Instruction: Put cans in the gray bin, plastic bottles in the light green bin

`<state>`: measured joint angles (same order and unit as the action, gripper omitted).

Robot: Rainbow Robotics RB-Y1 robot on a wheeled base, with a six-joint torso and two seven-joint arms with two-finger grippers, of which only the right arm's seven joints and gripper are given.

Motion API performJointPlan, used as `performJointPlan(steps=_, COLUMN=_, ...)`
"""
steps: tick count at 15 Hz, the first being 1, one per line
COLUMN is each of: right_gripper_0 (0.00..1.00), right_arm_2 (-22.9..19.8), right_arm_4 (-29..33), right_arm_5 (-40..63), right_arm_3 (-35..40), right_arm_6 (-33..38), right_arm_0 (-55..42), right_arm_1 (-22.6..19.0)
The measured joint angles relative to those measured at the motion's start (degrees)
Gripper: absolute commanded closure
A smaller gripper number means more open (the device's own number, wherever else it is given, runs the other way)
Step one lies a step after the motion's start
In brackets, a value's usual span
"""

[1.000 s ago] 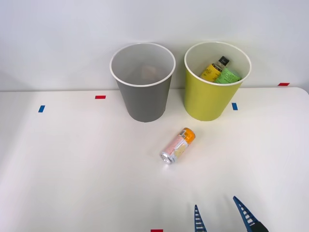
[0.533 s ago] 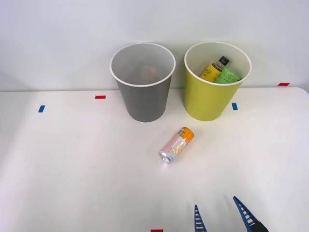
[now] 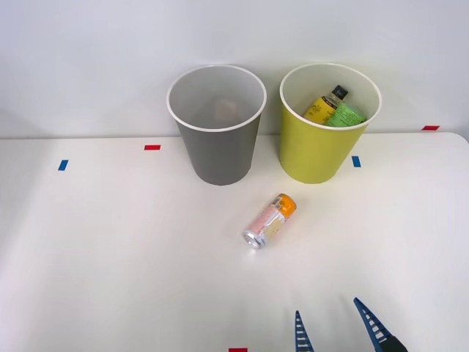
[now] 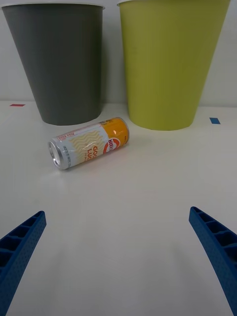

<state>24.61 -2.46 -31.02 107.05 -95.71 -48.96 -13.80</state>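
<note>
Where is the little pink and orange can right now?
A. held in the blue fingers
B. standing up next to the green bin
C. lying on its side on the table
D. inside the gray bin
C: the can lies on its side on the white table, in front of both bins, apart from the open right gripper.

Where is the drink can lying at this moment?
In the front view, the drink can lies on its side on the white table, just in front of the gap between the gray bin and the light green bin, touching neither.
</note>
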Motion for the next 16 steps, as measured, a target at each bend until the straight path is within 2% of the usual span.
performJointPlan(steps=16, right_gripper_0=0.0, right_arm_2=0.0, right_arm_4=0.0, right_arm_5=0.0, right_arm_3=0.0, right_arm_6=0.0, right_arm_0=0.0, right_arm_1=0.0)
